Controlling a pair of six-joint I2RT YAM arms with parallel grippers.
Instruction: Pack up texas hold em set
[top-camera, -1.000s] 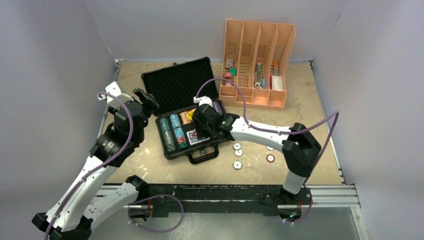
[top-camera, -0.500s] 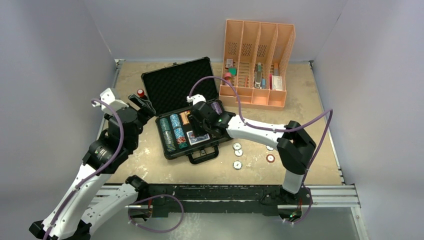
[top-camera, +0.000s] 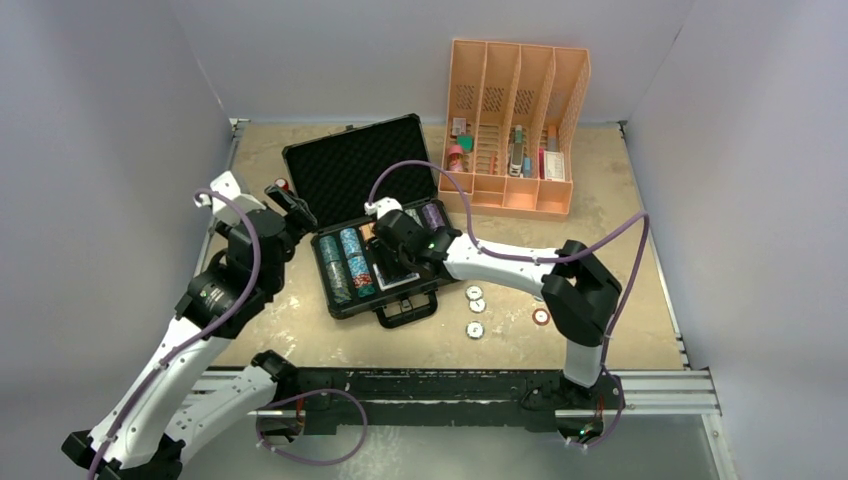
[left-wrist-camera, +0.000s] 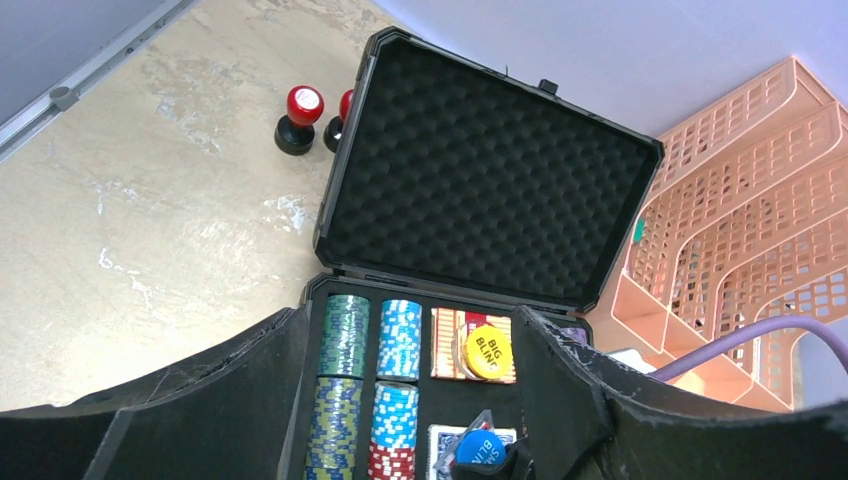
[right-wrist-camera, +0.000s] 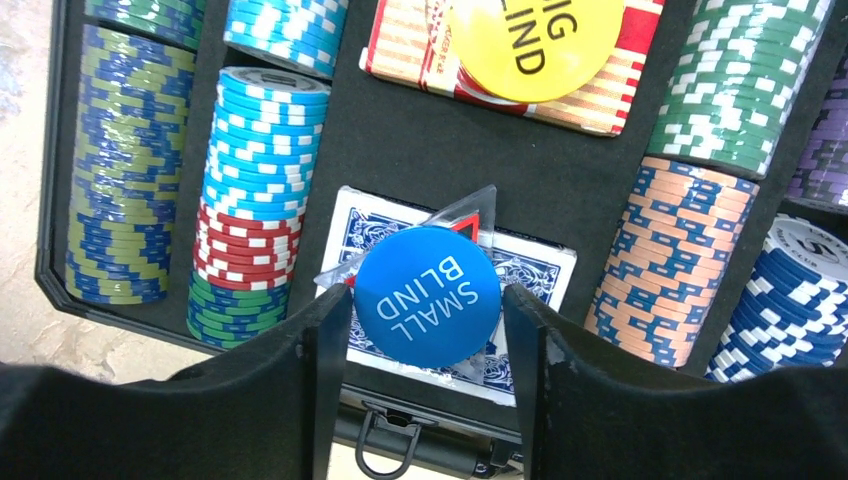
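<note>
The right jaws stand on both sides of the blue round button (right-wrist-camera: 428, 296) that says SMALL BLIND. They are so close to its edges that I cannot tell if they pinch it or only stand next to it. The button looks smooth, hard and flat, like a big coin. It sits on the blue card deck (right-wrist-camera: 365, 225), which looks slick, and a bit of clear wrap sticks up from under it. I think the button could slide or tip if the jaws drag it when they go up. The jaws could also bump the chip stacks (right-wrist-camera: 255, 170) close by, which lie on their sides in rows with stripy edges. A yellow button (right-wrist-camera: 535, 45) rests on the red deck (right-wrist-camera: 420, 65) farther back. All of this lies in the black case (top-camera: 350, 165), hard outside and lined with soft, bumpy foam. The left jaws are wide apart and hold nothing, up near the case's left side. Several little round buttons (top-camera: 475, 293) lie out on the table (top-camera: 620, 220), near the case handle. They are small and flat, so they may be hard to pick up.
</note>
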